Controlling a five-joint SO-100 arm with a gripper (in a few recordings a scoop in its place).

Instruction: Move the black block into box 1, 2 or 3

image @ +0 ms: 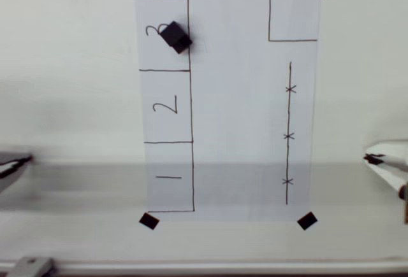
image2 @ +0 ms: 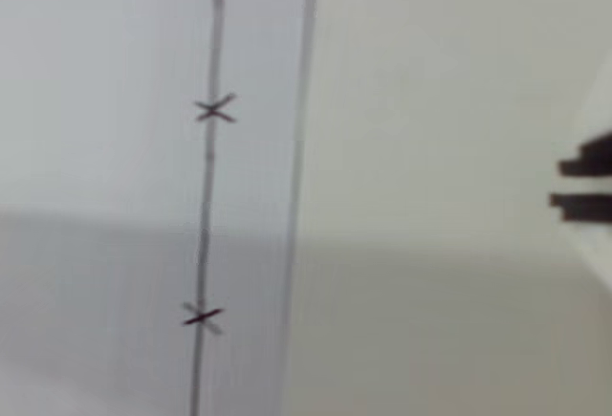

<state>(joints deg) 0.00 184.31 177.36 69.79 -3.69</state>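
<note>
White paper (image: 242, 111) taped to a pale table carries the black block (image: 174, 37) in box 3 (image: 163, 32), touching its right line near the paper's top-left corner, well away from the gripper (image: 382, 160) at the right edge, whose finger spread I cannot tell.

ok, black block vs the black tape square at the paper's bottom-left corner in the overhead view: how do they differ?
The black block has visible height, with side faces showing; the tape square lies flat. The black block sits on the paper in box 3, touching its right line; the tape square sits on the paper's corner. The black block looks bigger. Both are black, roughly square and turned at an angle to the paper's edges.
</note>
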